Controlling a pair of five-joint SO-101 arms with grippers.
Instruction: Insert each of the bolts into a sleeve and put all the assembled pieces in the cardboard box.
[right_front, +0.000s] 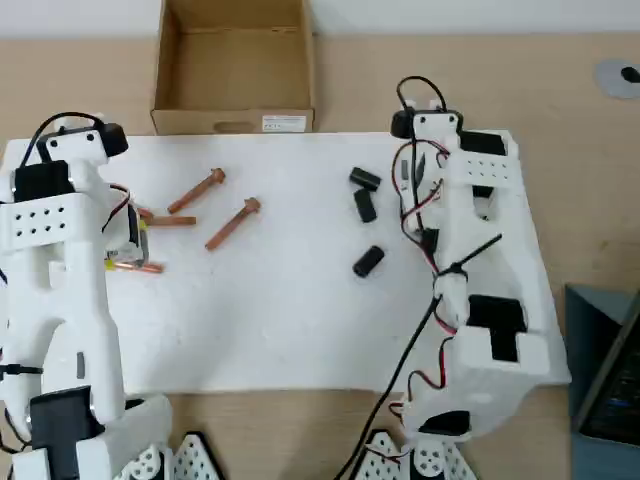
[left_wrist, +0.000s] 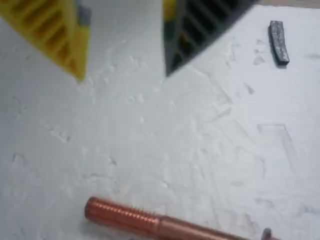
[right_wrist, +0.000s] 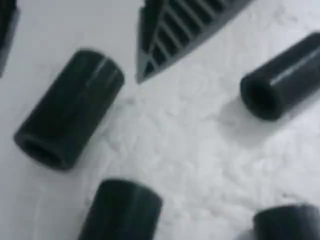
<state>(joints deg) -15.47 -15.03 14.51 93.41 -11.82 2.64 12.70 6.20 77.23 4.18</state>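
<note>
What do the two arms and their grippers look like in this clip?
The left white plastic arm and the right white plastic arm have blocky printed shells with black motor housings. Thin red wires and a thick black cable run along the right one. The left gripper has a yellow ribbed finger and a black ribbed finger.

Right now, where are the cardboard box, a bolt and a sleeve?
Box (right_front: 200, 120), high view, front wall.
Bolt (right_front: 230, 225), high view, middle of its shank.
Sleeve (right_front: 369, 261), high view, its side.
</note>
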